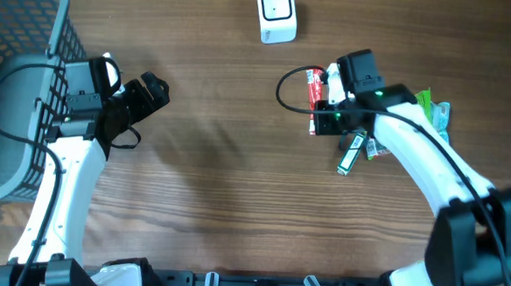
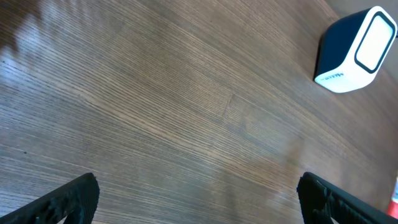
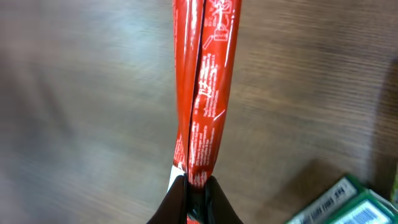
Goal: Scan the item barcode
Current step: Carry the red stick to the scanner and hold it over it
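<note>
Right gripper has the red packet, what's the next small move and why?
Probably lift the red packet slightly: the right gripper is shut on its end, other packets lie close beside it, and the scanner stands apart.

Shop checkout setup, barcode scanner (image 1: 276, 13), plastic basket (image 1: 58, 28), snack packets (image 1: 432, 113)

red packet (image 3: 205, 93) lower end hidden between the jaws, print too blurred to read, basket (image 1: 34, 18) cut by frame edge
</note>
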